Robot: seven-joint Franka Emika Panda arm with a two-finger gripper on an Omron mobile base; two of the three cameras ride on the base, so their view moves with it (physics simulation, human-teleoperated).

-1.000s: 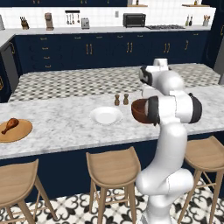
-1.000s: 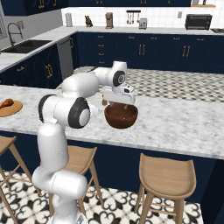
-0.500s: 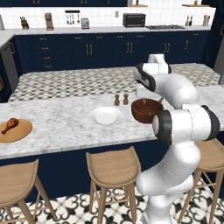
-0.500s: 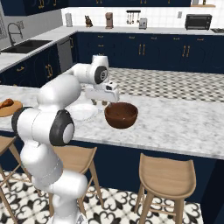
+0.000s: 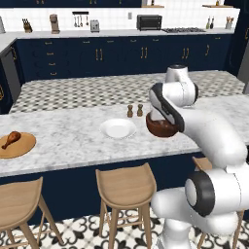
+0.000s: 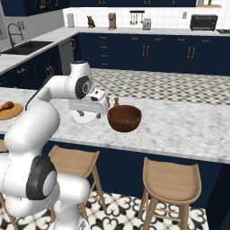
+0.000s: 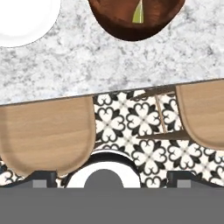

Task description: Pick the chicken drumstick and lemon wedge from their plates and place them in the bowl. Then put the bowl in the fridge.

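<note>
**Lemon in the bowl; arm swinging off toward the drumstick**

The gripper (image 6: pixel 99 109) stands spread wide and holds nothing, hanging over the near edge of the counter (image 5: pixel 73 136), between the white plate (image 5: pixel 118 128) and the bowl (image 6: pixel 124 117). Half a second ago it hung closer to the bowl; since then the arm has swung away from it, toward the plate side. The hand view looks down past the counter edge onto two stools (image 7: pixel 48 133) and the patterned floor.

In that same view the lemon wedge (image 7: pixel 138 13) lies inside the bowl, a thin yellow-green sliver against the dark wood. The white plate is bare, so the first transfer looks done.

The drumstick (image 5: pixel 11 139) lies on the wooden plate (image 5: pixel 19 148) at the far left end of the counter, well apart from the gripper. That is probably the next pickup, and it may call for a long reach or a drive of the base. The bowl has not yet gone to the fridge.
</note>
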